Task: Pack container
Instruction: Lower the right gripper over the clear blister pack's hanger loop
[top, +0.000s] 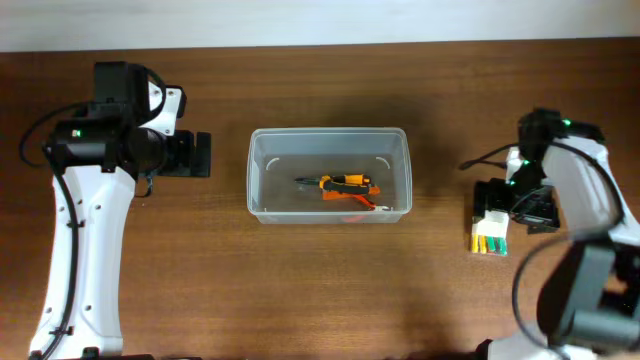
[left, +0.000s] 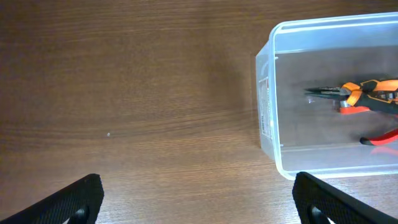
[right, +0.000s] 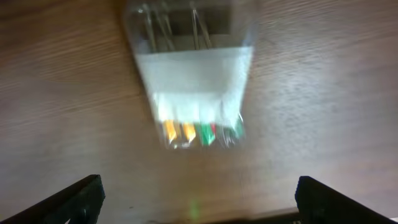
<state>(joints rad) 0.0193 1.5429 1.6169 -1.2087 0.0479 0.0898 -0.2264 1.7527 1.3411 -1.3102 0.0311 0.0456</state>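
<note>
Container (top: 275, 165): large clear plastic tub with rounded corners and a thick rim. It stands upright and open-topped at the centre of the table (top: 330, 300), its long side running left to right in the overhead view. The table is a dark brown wood-grain surface and carries every item listed below.

Left arm (top: 85, 230): white links with black joints, reaching from the near edge of the table to a position left of the container.

Right arm (top: 590, 188): same construction, located well apart from the container on its right side.

Left gripper (left: 196, 186): open. Both fingers stand far apart at the lower corners of the left wrist view, with bare table between them, and nothing is held. The container's short wall lies near it and is not touched.

Right gripper (right: 199, 190): open wide, with nothing held between the fingers. It is positioned at the small clear case and no contact is visible.

Pliers (top: 345, 183): long-nose type with orange and black handles, lying flat on the container floor, tips pointing toward the left arm. A red-handled tool (top: 358, 206) lies just beside them in the same container; its type cannot be determined.

Small clear case (top: 490, 228): flat on the table at the right arm, outside the container. Yellow and green bits (top: 488, 243) occupy one end. The right wrist view of the case is blurred.
</note>
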